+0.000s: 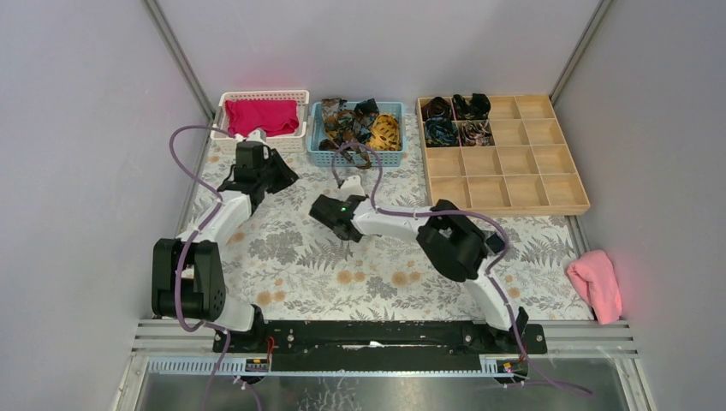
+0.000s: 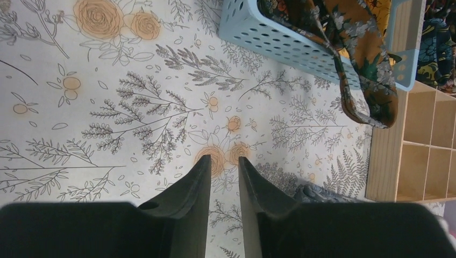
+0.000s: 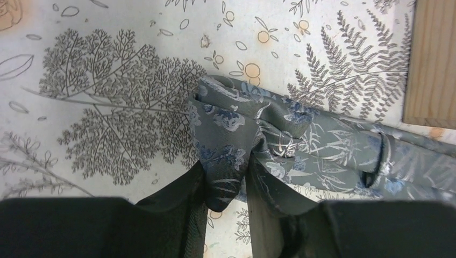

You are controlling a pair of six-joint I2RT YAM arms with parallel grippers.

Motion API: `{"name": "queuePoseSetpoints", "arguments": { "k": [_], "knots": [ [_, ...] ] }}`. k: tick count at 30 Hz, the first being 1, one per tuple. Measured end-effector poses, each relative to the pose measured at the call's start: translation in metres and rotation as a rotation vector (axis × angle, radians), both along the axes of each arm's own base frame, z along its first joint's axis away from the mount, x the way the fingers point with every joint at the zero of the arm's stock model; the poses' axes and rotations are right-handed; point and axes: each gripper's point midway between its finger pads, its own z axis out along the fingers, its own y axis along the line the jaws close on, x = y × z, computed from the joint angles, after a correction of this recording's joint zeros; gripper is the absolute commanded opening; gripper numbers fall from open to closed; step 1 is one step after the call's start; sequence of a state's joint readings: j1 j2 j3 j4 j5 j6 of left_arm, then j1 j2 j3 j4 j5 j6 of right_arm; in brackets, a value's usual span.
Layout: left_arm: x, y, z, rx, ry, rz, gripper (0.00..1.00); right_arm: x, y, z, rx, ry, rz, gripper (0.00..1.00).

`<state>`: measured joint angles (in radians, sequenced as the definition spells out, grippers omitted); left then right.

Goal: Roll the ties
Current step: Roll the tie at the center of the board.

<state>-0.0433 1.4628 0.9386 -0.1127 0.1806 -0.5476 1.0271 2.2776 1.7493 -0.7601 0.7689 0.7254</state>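
My right gripper (image 3: 226,167) is shut on a fold of a grey tie (image 3: 301,145) with a blue and silver leaf pattern. The tie lies bunched on the floral tablecloth and runs off to the right. In the top view this gripper (image 1: 324,211) is mid-table and the arm hides most of the tie. My left gripper (image 2: 223,158) is slightly open and empty above the cloth, at the left in the top view (image 1: 284,175). A bit of the grey tie (image 2: 322,194) shows at its right. More ties (image 1: 360,122) fill the blue basket (image 1: 318,154). A brown-orange tie (image 2: 371,80) hangs over its rim.
A wooden compartment tray (image 1: 514,184) stands at the back right with several rolled ties (image 1: 454,120) in its top-left cells. A white basket (image 1: 224,103) at the back left holds a magenta cloth (image 1: 261,116). A pink cloth (image 1: 595,282) lies at the right edge.
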Motion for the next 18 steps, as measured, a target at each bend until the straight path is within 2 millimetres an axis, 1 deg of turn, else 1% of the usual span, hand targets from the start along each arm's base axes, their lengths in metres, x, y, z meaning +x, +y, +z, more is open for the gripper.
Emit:
{"name": "queuePoseSetpoints", "arguments": {
  "k": [5,9,11,14,18],
  "knots": [
    [-0.008,-0.003,-0.009,-0.017,0.010,-0.010,0.26,-0.013,-0.006,0.003,0.152,-0.010,0.030,0.25],
    [-0.011,-0.005,-0.005,-0.039,-0.014,-0.004,0.21,-0.024,0.000,0.005,0.322,-0.001,0.086,0.23],
    [-0.016,-0.006,-0.002,-0.052,-0.030,0.003,0.21,-0.032,0.009,0.007,0.416,0.016,0.128,0.22],
    [-0.024,-0.011,0.006,-0.053,-0.055,0.004,0.23,-0.045,0.030,0.010,0.563,0.054,0.206,0.22],
    [-0.035,-0.023,0.024,-0.047,-0.114,-0.012,0.27,-0.064,0.055,0.013,0.731,0.107,0.307,0.22]
  ]
}}
